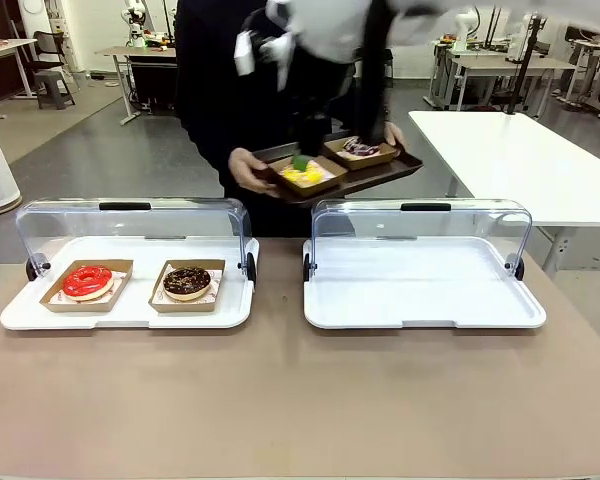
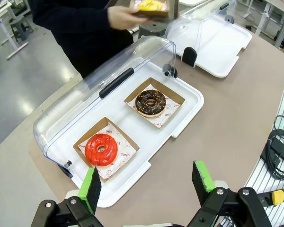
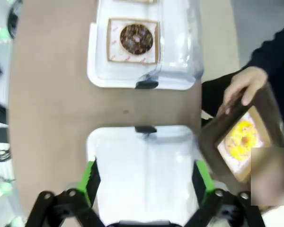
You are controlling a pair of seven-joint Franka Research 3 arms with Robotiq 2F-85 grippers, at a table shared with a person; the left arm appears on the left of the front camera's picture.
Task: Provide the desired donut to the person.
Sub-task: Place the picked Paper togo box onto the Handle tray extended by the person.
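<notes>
The person [image 1: 220, 90] stands at the far side holding a dark brown tray [image 1: 385, 171] with a yellow donut [image 1: 303, 174] and a dark red iced donut [image 1: 361, 148] in cardboard trays. A red donut [image 1: 87, 281] and a chocolate donut [image 1: 187, 282] lie in the left white case [image 1: 130, 315]. My right gripper [image 1: 301, 160] hangs open high over the table, in front of the person's tray; below it lies the empty right case [image 3: 142, 161], with the yellow donut [image 3: 241, 139] beside. My left gripper [image 2: 146, 187] is open above the table edge near the red donut [image 2: 101, 149].
Both cases have their clear lids [image 1: 130, 225] raised at the back. The right case [image 1: 420, 290] holds nothing. Bare brown tabletop [image 1: 300, 400] runs along the near side. Cables [image 2: 279, 151] lie off the table's edge in the left wrist view.
</notes>
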